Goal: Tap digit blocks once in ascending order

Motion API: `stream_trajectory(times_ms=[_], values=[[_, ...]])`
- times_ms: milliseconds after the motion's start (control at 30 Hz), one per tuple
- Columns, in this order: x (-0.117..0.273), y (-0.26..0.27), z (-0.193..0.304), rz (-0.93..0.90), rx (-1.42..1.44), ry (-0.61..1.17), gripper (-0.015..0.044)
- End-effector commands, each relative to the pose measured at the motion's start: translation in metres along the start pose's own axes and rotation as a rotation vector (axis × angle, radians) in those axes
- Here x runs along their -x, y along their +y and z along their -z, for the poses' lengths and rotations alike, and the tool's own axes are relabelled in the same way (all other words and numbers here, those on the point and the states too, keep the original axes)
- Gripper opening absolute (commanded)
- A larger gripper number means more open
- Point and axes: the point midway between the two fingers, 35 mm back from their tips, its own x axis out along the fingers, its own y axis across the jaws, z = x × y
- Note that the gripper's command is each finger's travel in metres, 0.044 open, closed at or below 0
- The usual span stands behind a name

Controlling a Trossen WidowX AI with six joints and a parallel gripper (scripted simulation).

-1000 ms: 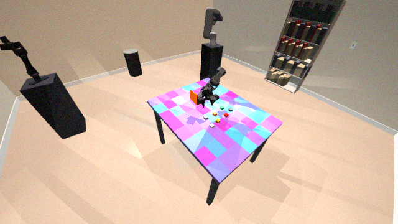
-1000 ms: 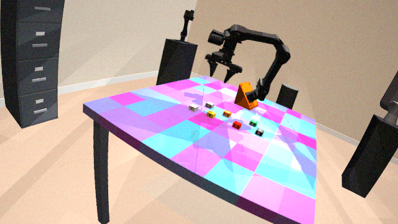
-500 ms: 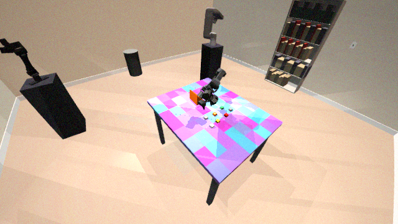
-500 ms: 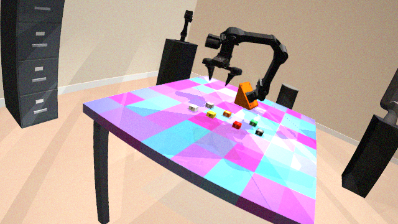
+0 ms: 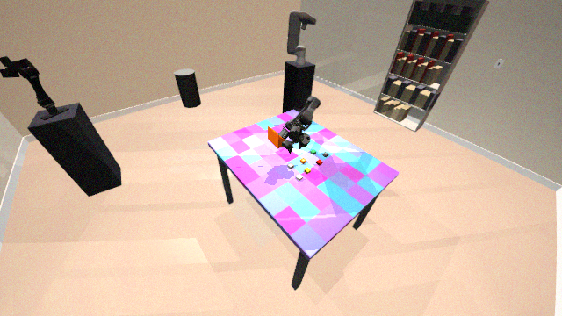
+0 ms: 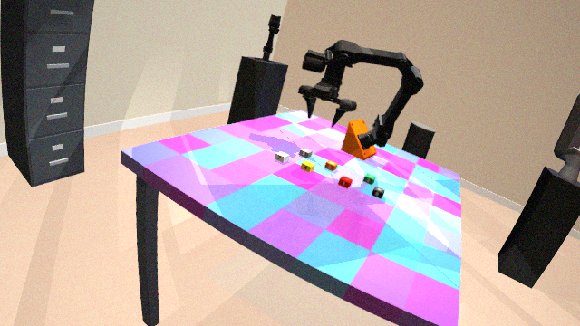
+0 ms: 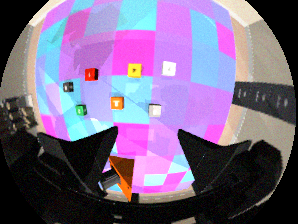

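Pincer (image 5: 297, 147) (image 6: 321, 122) (image 7: 148, 131) spread wide, gripping nothing, above table (image 5: 347, 228) (image 6: 272, 254) (image 7: 170, 45); bookcase (image 5: 455, 57), at top view's one o'clock, holds books (image 5: 410, 65).

Seven blocks sit on one checkered desk (image 5: 347, 219) (image 6: 281, 249) (image 7: 172, 42): two pale blocks, one white (image 5: 299, 177) (image 6: 282, 157) (image 7: 169, 68) and one light gray (image 5: 291, 166) (image 6: 305, 153) (image 7: 155, 110), plus one yellow block (image 5: 307, 170) (image 6: 307, 167) (image 7: 134, 70), one orange block (image 5: 303, 161) (image 6: 331, 166) (image 7: 117, 103), one red block (image 5: 319, 162) (image 6: 345, 182) (image 7: 91, 74), one green block (image 5: 313, 152) (image 6: 369, 178) (image 7: 81, 110) and one black block (image 5: 325, 154) (image 6: 378, 192) (image 7: 68, 87). One orange bracket (image 5: 274, 136) (image 6: 356, 140) (image 7: 125, 172) shares the surface. One tall bookcase (image 5: 454, 63), one dark cylinder (image 5: 188, 89) (image 6: 418, 138) and two black pedestals (image 5: 75, 151) (image 5: 299, 85) stand on the floor.
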Motion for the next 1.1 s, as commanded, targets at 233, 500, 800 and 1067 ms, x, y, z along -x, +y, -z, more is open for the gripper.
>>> stream_trajectory(times_ms=[233, 500, 800, 1067], values=[[-0.002, 0.074, -0.013, -0.015, 0.008, 0.007, 0.04], [-0.002, 0.074, -0.013, -0.015, 0.008, 0.007, 0.04], [-0.002, 0.074, -0.013, -0.015, 0.008, 0.007, 0.04], [0.002, 0.14, -0.008, -0.009, 0.0, -0.001, 0.04]])
